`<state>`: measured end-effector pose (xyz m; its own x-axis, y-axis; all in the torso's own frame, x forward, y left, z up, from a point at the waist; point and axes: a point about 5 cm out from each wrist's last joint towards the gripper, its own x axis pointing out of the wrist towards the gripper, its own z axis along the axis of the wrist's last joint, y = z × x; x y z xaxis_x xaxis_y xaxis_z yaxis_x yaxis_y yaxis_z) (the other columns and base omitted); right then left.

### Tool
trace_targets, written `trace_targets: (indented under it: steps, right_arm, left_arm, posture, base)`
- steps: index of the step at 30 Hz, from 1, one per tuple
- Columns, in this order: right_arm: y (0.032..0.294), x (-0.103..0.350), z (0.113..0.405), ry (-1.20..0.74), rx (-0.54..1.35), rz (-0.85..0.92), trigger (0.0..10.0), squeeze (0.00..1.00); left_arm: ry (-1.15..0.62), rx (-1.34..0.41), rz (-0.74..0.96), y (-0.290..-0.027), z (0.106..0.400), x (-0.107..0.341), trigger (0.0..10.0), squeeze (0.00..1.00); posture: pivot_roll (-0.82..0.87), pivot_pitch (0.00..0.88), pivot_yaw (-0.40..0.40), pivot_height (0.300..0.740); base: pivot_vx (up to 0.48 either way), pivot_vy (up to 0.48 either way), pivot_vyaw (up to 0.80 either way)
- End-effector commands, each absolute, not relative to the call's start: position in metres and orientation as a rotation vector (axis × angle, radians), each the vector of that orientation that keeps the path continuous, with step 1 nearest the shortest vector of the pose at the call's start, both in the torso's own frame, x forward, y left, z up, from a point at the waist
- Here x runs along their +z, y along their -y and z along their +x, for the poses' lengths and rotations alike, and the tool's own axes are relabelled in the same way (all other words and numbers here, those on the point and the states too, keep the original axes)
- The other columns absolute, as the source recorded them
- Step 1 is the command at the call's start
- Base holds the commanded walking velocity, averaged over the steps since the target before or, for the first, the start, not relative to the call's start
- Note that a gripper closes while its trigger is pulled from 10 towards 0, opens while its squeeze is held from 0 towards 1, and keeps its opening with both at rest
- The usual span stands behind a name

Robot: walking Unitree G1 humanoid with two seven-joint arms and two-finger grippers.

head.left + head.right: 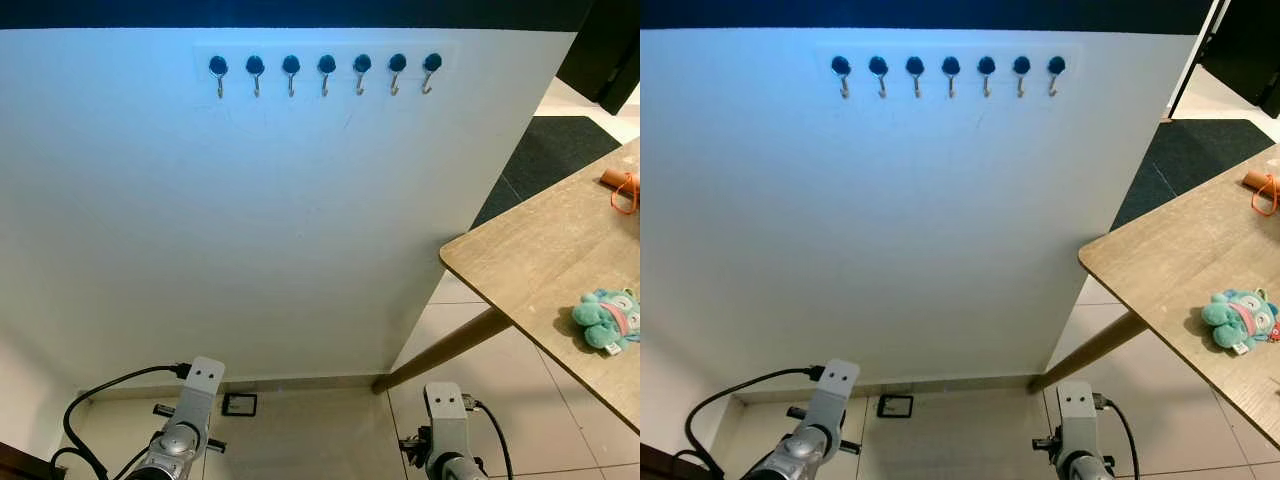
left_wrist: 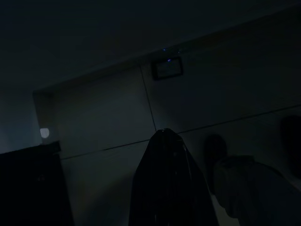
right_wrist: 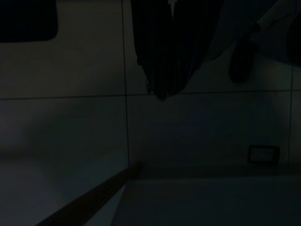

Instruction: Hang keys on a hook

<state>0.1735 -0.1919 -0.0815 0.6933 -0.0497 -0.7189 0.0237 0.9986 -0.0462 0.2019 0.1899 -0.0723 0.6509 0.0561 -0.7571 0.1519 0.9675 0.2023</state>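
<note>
Left eye view: seven dark-capped metal hooks [image 1: 326, 74] lined along white wall [image 1: 280, 220].

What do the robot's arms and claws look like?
Both arms are silver metal with rounded joints and flat tops with two small holes. The left arm has a black cable looping out; the right arm has a thinner black one. The left claw and right claw have long black fingers.

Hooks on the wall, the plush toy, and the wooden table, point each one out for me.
row of hooks [image 1: 326, 72]: left eye view, on the middle hook's dark cap.
plush toy [image 1: 606, 318]: left eye view, on its teal body.
wooden table [image 1: 530, 262]: left eye view, on bare tabletop.
</note>
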Motion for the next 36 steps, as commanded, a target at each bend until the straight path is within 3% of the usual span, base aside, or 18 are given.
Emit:
trace_targets:
  steps: [1,15,21,28,36]
  right_arm:
    - [0.195,-0.08,0.174,-0.792,-0.051,-0.04,10.0,0.0]
    - [0.192,-0.079,0.178,-0.78,-0.052,-0.042,10.0,0.0]
    - [0.187,-0.079,0.179,-0.779,-0.057,-0.03,10.0,0.0]
    - [0.189,-0.08,0.178,-0.787,-0.062,-0.025,10.0,0.0]
    - [0.195,-0.079,0.178,-0.78,-0.084,-0.026,10.0,0.0]
  left_arm:
    - [-0.873,-0.056,0.248,-0.187,0.2,-0.074,10.0,0.0]
    - [-0.875,-0.034,0.244,-0.193,0.197,-0.074,10.0,0.0]
    - [-0.876,-0.027,0.255,-0.2,0.197,-0.074,10.0,0.0]
    - [-0.873,-0.024,0.25,-0.197,0.199,-0.073,10.0,0.0]
    - [-0.872,-0.058,0.254,-0.19,0.202,-0.073,10.0,0.0]
  posture:
    - [0.05,0.034,-0.018,0.74]
    - [0.07,0.027,-0.035,0.74]
    - [0.07,0.018,-0.006,0.74]
    - [0.07,0.005,-0.03,0.74]
    - [0.03,0.005,-0.002,0.74]
  base:
    - [0.0,0.0,0.0]
    - [0.0,0.0,0.0]
    - [0.0,0.0,0.0]
    - [0.0,0.0,0.0]
    - [0.0,0.0,0.0]
